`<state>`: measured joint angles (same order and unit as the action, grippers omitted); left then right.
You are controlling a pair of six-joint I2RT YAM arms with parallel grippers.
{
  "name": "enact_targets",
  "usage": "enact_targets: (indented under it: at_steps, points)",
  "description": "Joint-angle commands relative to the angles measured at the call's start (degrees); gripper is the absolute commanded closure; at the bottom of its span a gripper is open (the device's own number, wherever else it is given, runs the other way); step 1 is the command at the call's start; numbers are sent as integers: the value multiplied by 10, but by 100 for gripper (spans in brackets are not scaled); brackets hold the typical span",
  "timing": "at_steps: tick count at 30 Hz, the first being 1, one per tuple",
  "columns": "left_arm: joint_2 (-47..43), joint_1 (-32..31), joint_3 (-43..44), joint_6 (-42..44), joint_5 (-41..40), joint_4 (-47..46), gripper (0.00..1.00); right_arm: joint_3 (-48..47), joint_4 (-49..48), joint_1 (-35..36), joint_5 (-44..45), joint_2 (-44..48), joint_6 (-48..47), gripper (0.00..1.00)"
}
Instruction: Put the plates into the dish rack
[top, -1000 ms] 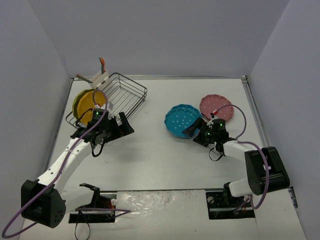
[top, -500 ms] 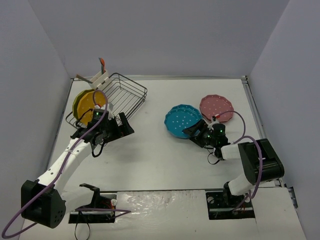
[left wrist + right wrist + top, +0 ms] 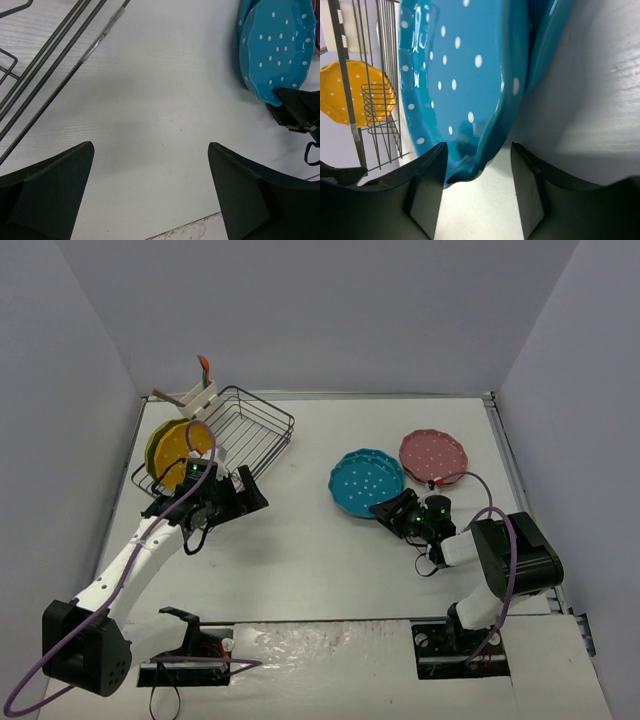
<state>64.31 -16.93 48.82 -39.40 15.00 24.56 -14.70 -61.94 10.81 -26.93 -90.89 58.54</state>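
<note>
Two teal plates (image 3: 367,480) lie stacked at the table's centre right, with a pink plate (image 3: 433,456) just behind them. My right gripper (image 3: 385,508) is low at their near rim. In the right wrist view the upper teal plate (image 3: 465,75) is tipped up, and its rim sits between the part-closed jaws of the right gripper (image 3: 477,150). One finger touches the rim; a gap shows at the other. The dish rack (image 3: 250,425) at the back left holds a yellow plate (image 3: 185,445) and a yellow-green plate (image 3: 157,452) on edge. My left gripper (image 3: 250,490) hovers open and empty beside the rack.
A white utensil caddy (image 3: 190,395) hangs on the rack's far corner. The rack's wires (image 3: 50,60) run close to the left gripper (image 3: 150,147). Grey walls close in the table on three sides.
The right gripper has sunk slightly at the teal plate's rim, and its jaws have narrowed around it. The left arm has not moved.
</note>
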Motion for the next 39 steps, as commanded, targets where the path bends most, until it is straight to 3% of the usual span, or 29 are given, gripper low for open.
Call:
enact_targets:
  at_steps: [1, 11, 18, 31, 39]
  points:
    - [-3, -6, 10, -6, -3, -22, 4, 3, -35, -3, 16, 16, -4, 56]
    - [-1, -9, 10, -5, -6, -17, 4, -1, -42, -3, 7, 32, -3, 83]
    - [1, -12, 19, -8, -3, -19, 4, -15, 10, -3, 0, 92, -11, 99]
    - [5, -25, 29, -23, 3, -54, 4, -65, 75, -7, -29, 166, -11, 100]
    - [36, -45, 32, -41, 13, -95, 4, -60, 29, -12, -53, 143, 16, 100]
